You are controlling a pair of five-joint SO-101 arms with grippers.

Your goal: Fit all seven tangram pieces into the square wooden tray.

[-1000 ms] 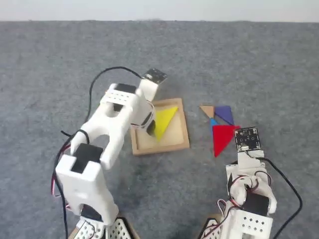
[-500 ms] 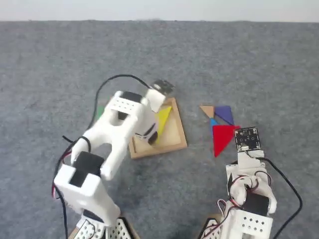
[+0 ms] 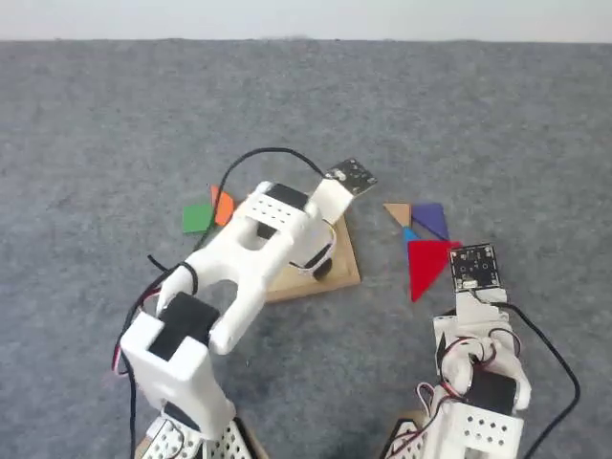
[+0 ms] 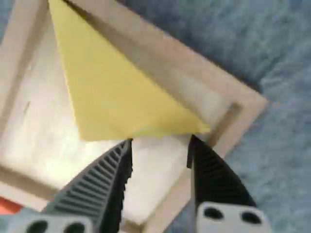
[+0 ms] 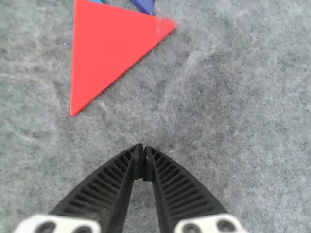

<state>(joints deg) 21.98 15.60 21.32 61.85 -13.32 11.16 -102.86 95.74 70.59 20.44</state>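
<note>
Grey, felt-like cloth [image 3: 497,124] covers the table. From above, the white left arm [image 3: 249,258] stretches across the square wooden tray [image 3: 342,271] and hides most of it, leaving one corner and its raised rim in sight. The left wrist view looks into the tray [image 4: 243,104], where a flat yellow triangle [image 4: 116,97] lies on the pale floor with its long edge along one inner wall. The left gripper [image 4: 160,141] hangs over the floor beside the triangle's edge, its ribbed black jaws released and holding nothing. The right arm [image 3: 478,373] sits near the table's front edge, and the right gripper [image 5: 142,148] is clenched on nothing above bare cloth. Ahead of it lies a large red triangle [image 5: 104,48], just beside a purple piece [image 3: 430,220], a tan triangle [image 3: 397,212] and a blue piece [image 3: 409,233]. A green square [image 3: 198,218] and an orange piece [image 3: 223,204] lie to the left of the tray.
</note>
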